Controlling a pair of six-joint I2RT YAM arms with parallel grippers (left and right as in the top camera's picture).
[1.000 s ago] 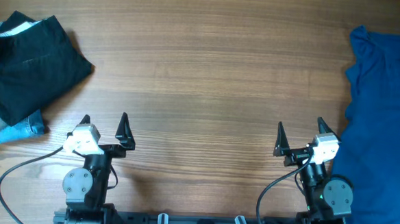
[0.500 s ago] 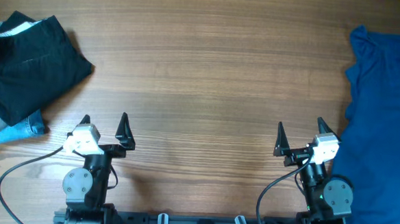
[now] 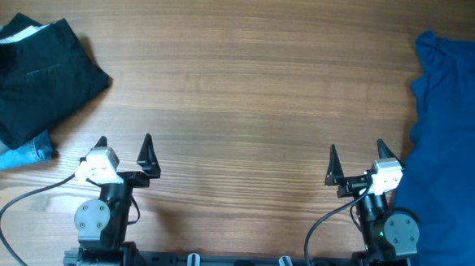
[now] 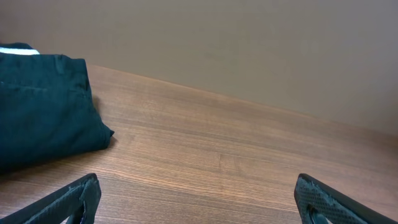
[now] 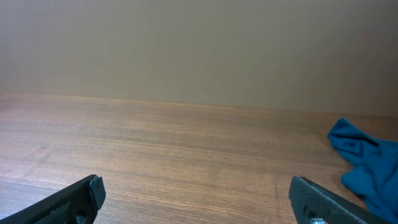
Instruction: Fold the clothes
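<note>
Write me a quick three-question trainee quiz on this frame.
1. True or false: the left gripper is shut on the black garment.
2. Where on the table does the bright-blue garment lie? A) in the middle B) on the right side, by the right gripper C) under the black garment
3. Fill in: both grippers stand ___ and hold nothing.
Key: 1 false; 2 B; 3 open.
</note>
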